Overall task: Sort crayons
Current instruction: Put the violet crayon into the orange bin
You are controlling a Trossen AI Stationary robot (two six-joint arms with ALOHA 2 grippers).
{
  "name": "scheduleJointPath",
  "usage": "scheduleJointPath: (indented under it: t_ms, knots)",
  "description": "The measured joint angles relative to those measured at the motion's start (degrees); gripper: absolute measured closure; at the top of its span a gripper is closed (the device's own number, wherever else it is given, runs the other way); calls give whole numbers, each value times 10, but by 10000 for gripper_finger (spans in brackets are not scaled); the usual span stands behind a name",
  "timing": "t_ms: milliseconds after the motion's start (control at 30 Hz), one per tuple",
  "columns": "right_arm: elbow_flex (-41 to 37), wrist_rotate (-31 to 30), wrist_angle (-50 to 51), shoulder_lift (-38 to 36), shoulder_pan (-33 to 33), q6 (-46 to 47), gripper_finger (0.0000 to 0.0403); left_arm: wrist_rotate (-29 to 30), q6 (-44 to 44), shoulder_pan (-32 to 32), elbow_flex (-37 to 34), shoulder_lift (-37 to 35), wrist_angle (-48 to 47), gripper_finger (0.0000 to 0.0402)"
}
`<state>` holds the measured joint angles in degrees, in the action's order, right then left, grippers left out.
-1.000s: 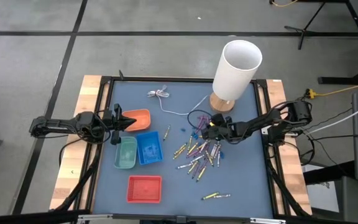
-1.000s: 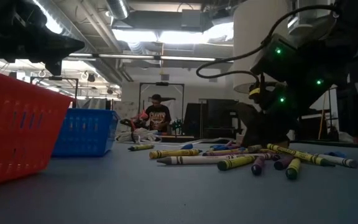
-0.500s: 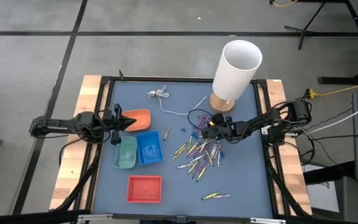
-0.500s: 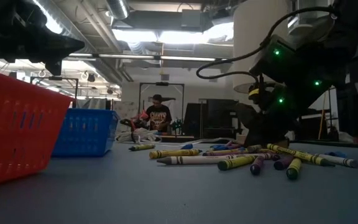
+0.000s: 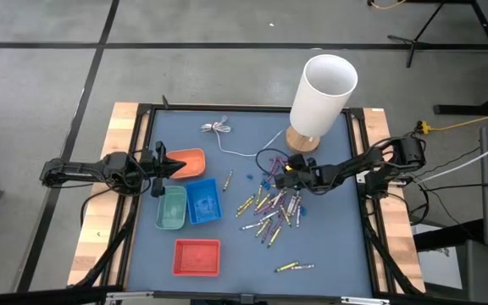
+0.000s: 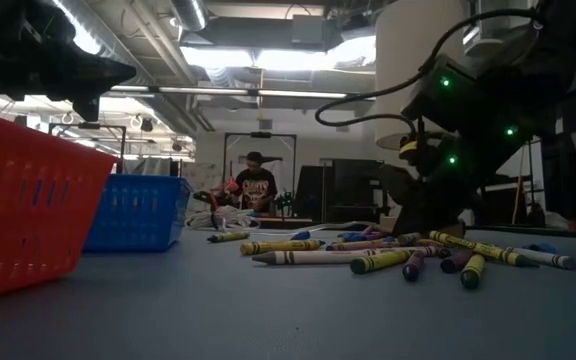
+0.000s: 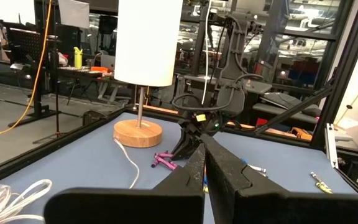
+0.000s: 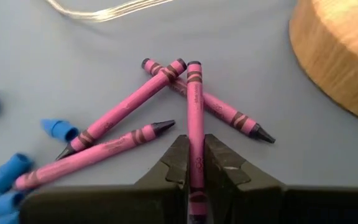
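Your right gripper (image 8: 194, 171) is clenched on a pink crayon (image 8: 194, 118) at the pile's 12 o'clock end, just beside the lamp base (image 8: 337, 56); three more pink crayons (image 8: 120, 115) cross under its tip, so a dragged lift could, I judge, scatter them or knock the wooden base. Open mat lies toward 9 o'clock, between the crayons (image 5: 269, 207) and the trays (image 5: 186, 203), where your left gripper (image 5: 161, 167) waits with fingers together, holding nothing.
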<state>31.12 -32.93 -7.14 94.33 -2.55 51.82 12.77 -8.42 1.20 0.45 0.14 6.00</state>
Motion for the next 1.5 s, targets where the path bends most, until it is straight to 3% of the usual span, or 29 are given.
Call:
scheduleJointPath:
  t_ms: [433,833,1167,1500]
  knots:
    - [21,68,-8,-68,-1,-68,374,0,0,0,0,0,0,401]
    - [189,94,-100,-57,0,-350,375,0,0,0,0,0,0,401]
    - [377,116,-99,86,18,-494,374,0,0,0,0,0,2,401]
    - [580,205,-98,282,59,-509,373,0,0,0,0,0,2,401]
